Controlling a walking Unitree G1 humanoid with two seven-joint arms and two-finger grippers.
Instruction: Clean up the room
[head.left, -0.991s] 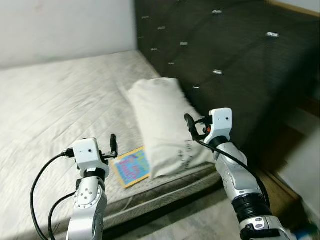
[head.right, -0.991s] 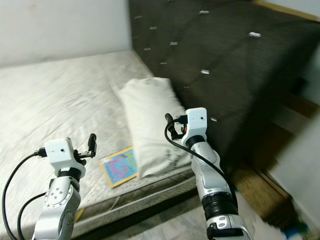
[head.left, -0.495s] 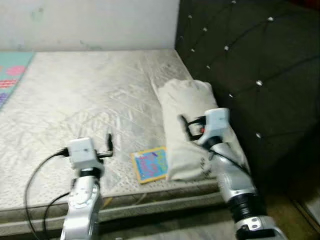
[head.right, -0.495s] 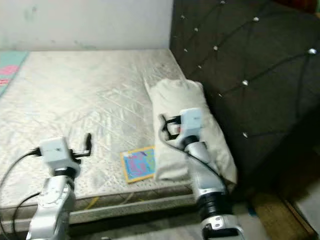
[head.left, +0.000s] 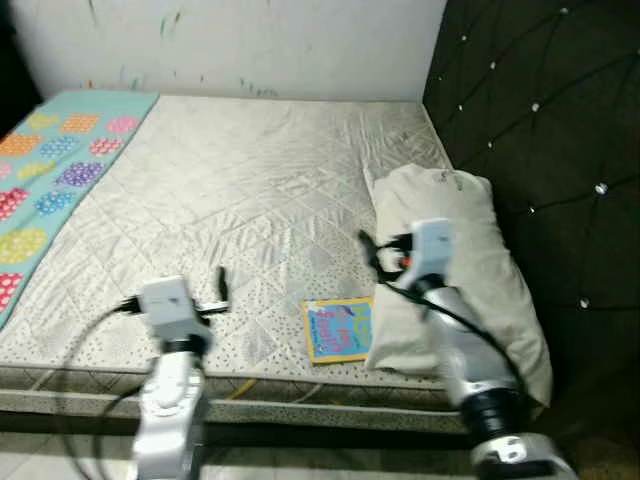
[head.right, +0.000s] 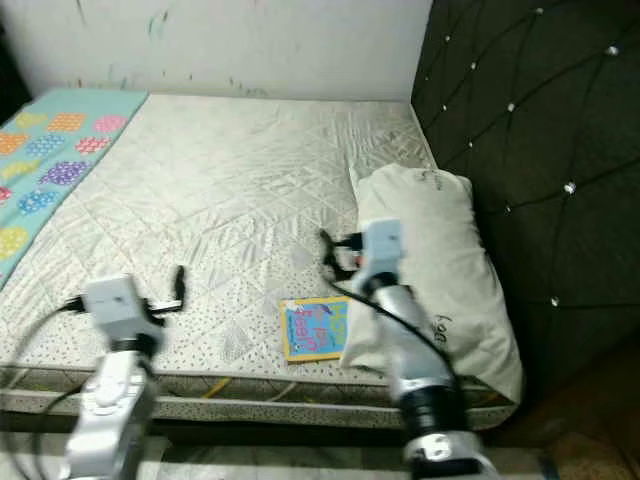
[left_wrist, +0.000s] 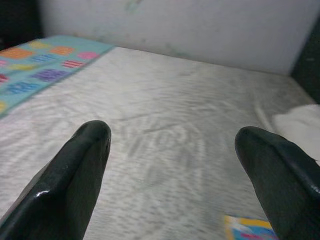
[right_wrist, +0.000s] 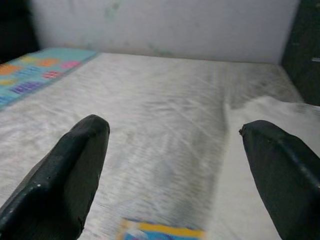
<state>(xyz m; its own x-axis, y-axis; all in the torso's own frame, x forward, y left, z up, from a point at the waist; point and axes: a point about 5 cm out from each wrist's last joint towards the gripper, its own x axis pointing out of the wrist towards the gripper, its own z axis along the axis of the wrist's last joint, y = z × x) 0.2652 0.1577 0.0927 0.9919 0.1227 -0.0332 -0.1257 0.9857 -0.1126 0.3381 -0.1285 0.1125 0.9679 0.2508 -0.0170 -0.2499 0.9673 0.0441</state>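
Cream quilted mattress (head.left: 250, 190), stitched in a diamond pattern, bare across most of the bed. Flat rectangular book (head.left: 338, 328) with a yellow border and a bright blue, busy cover near the front edge of the mattress, long axis running from the front edge toward the far wall, slightly skewed. Right side of the book touching, perhaps tucked a little under, a soft off-white pillow (head.left: 465, 270). Pillow plump and oblong, long axis also running front to back, lying just beside a dark tufted headboard (head.left: 540, 130) studded with shiny buttons. Small dark writing on the pillow's near part, too small to read. Turquoise mat (head.left: 50, 170) with coloured oval patches along the left side of the bed. Pale wall (head.left: 230, 45) behind, with faint marks.

Left tool (head.left: 222, 288) raised over the front left part of the mattress, well apart from the book, black fingers (left_wrist: 75, 175) spread wide with nothing between them. Right tool (head.left: 372, 255) held above the spot where book and pillow meet, fingers (right_wrist: 70, 170) likewise wide apart and gripping nothing.
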